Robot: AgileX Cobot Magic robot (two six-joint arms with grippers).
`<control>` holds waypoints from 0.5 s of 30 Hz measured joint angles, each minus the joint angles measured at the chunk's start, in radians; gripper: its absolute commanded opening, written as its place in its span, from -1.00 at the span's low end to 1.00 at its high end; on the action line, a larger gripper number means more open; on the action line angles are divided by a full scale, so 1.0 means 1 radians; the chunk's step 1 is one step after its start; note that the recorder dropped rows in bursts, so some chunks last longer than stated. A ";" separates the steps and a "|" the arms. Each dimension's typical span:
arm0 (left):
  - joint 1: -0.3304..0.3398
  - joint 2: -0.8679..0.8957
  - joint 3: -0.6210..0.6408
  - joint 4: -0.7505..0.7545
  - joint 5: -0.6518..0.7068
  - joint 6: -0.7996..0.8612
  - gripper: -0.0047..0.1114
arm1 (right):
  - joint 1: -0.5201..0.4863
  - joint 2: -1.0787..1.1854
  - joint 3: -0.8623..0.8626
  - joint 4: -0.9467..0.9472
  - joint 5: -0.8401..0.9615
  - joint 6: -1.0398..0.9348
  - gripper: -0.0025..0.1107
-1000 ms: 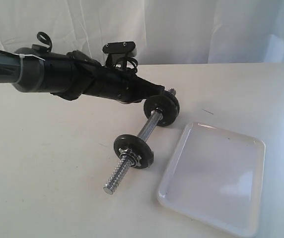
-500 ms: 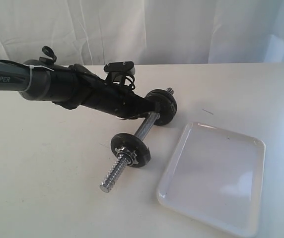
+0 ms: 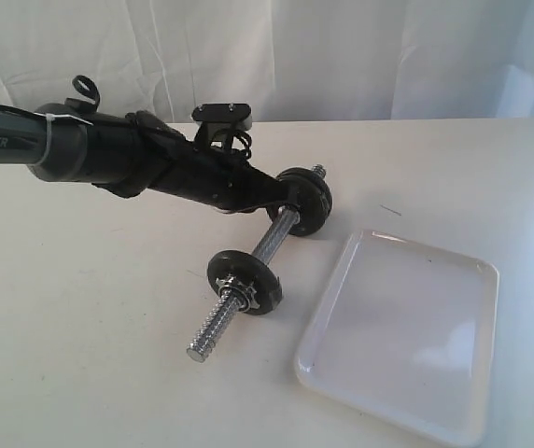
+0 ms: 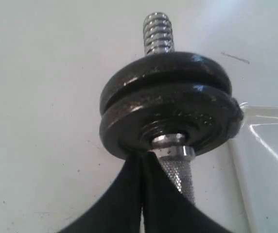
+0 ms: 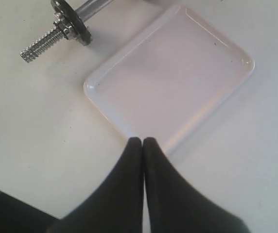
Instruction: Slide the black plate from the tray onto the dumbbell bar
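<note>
The left tool (image 4: pixel 142 158) is pinched shut with nothing between its fingers. In the left wrist view its tips meet the lower rim of a black disc (image 4: pixel 173 121), just beside the knurled shaft of the dumbbell bar (image 4: pixel 180 172). This view shows that two discs sit here, pressed face to face. The black plate (image 4: pixel 168 68) appears to be the outer one, next to the bar's far threaded end.

The exterior view shows the two rims of that pair too. It also shows what the wrist camera cannot: the left arm (image 3: pixel 108 154) reaching in from the table's (image 3: pixel 108 308) left edge, and the whole bar lying slantwise near the table's middle. A third disc (image 3: pixel 246 275) with a silver nut (image 3: pixel 245 294) sits toward the bar's front end, with bare thread beyond it.

The right tool (image 5: pixel 143 141) appears only in the right wrist view. It is shut on nothing and hangs over the rim of the tray (image 5: pixel 168 82). The tray lies toward the table's front right corner, near the bar's front end but not touching it.
</note>
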 measured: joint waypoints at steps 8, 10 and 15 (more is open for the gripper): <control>0.004 -0.036 0.000 0.039 0.001 0.000 -0.92 | 0.000 0.000 0.000 -0.002 0.000 0.000 -0.96; 0.011 -0.036 0.004 0.041 0.013 0.000 -0.92 | 0.000 0.000 0.000 -0.002 0.000 0.000 -0.96; 0.013 -0.016 0.019 0.041 0.023 0.000 -0.92 | 0.000 0.000 0.000 -0.002 0.000 -0.002 -0.96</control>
